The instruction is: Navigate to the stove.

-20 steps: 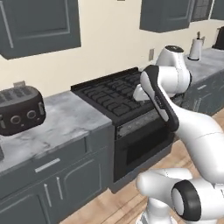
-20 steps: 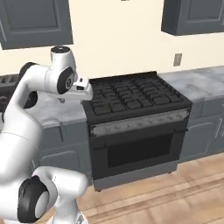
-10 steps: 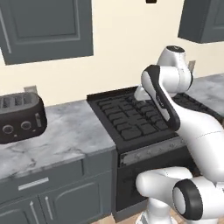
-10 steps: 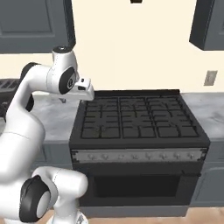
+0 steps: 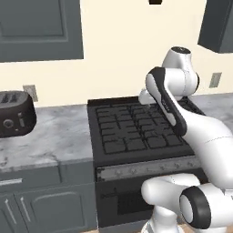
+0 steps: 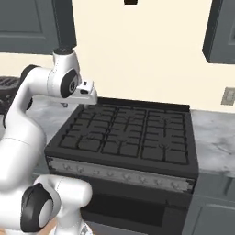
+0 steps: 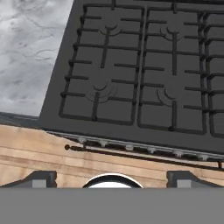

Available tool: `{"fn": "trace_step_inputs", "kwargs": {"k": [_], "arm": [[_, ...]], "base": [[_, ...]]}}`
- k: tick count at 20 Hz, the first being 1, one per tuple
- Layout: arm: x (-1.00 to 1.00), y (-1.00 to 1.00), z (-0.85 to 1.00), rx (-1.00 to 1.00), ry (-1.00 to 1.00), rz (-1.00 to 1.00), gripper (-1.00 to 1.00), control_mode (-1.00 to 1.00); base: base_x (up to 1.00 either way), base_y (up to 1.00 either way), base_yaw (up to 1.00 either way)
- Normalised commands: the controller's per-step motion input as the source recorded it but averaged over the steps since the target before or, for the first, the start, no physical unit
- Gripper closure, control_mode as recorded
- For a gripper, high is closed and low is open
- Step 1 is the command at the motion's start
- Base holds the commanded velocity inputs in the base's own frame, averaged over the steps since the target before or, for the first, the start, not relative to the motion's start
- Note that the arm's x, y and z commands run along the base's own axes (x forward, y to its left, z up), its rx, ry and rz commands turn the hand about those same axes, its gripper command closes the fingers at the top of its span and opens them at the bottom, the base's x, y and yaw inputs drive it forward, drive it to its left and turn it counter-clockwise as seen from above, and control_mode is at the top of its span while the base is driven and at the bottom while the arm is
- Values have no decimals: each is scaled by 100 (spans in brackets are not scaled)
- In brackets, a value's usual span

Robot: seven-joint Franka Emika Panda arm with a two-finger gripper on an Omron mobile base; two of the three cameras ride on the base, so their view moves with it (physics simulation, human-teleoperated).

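Now the gas range [image 5: 136,132] sits dead ahead w/ a toaster [image 5: 16,113] at 9 o'clock on marble counter [image 5: 50,136]; gripper [image 7: 111,177] fingertips spread wide, empty.

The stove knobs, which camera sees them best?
The right base view: the stove's grey knob strip runs unblocked across its front. In the left base view the arm hides part of it; the hand view shows it thin, from above.

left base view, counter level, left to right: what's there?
toaster → marble counter → stove → robot arm, which overlaps the stove's right side
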Motion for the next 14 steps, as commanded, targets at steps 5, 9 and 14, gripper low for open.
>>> {"fn": "trace_step_inputs", "kwargs": {"k": [5,9,14], "arm": [[0,0,0,0,0,0,-100,100],[0,0,0,0,0,0,-100,100],[0,0,0,0,0,0,-100,100]], "base": [[83,-73,29],[81,-49,18],[69,-27,5]]}}
